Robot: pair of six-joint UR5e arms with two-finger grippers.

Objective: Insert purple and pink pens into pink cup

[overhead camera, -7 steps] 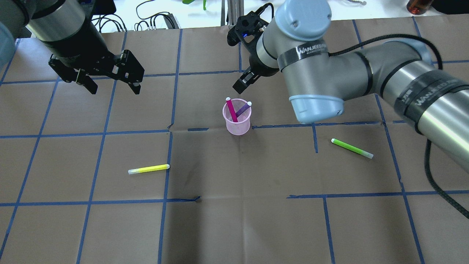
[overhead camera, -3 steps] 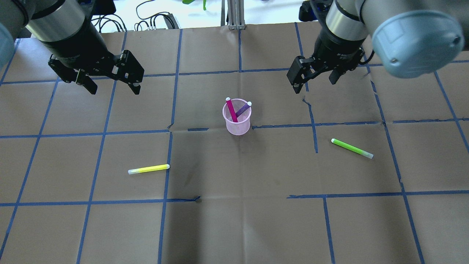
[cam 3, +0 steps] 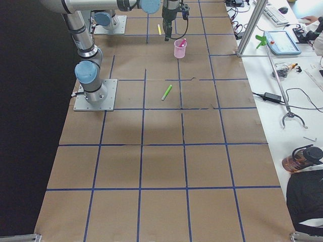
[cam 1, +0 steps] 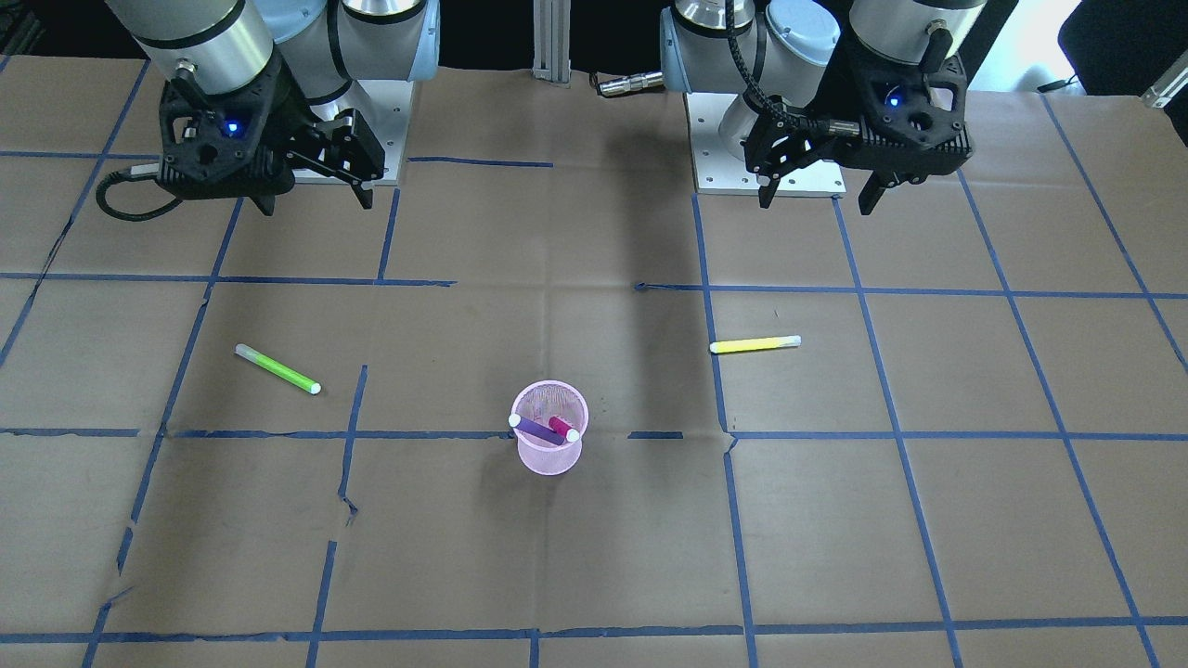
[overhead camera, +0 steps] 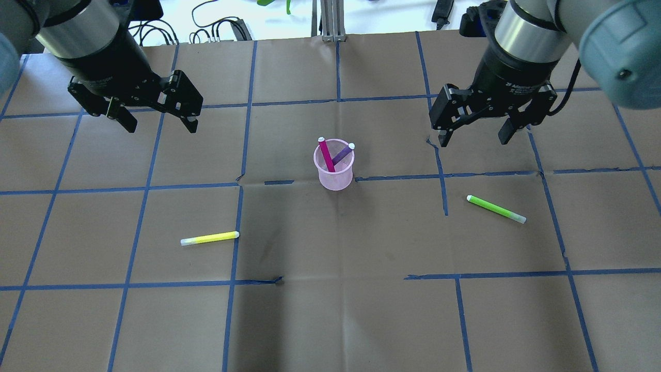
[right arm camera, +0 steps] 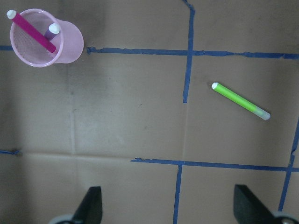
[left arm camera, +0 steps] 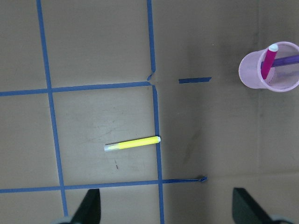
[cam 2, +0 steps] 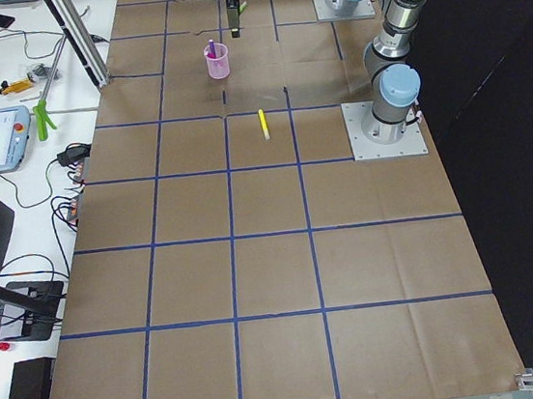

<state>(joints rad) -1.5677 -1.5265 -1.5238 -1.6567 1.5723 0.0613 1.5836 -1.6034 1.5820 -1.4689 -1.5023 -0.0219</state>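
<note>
A pink cup (overhead camera: 334, 174) stands upright near the middle of the brown-paper counter (overhead camera: 330, 320), which is gridded with blue tape. Both task pens are inside it. The pink pen (overhead camera: 326, 155) and the purple pen (overhead camera: 341, 154) lean against opposite sides of the mesh wall and cross inside, their white caps poking above the rim. The left fingers (overhead camera: 126, 120) hang spread wide apart and hold nothing, above the counter and well off to the cup's left. The right fingers (overhead camera: 507, 133) are likewise parted and empty, well off to the cup's right. Each wrist camera looks straight down, with dark fingertips at its lower corners and bare paper between them. A yellow pen (overhead camera: 210, 238) lies flat on the robot's left side, closer to the robot than the cup, with one end touching a tape line. A green pen (overhead camera: 496, 208) lies at a slant on the robot's right side, also well apart from the cup.
</note>
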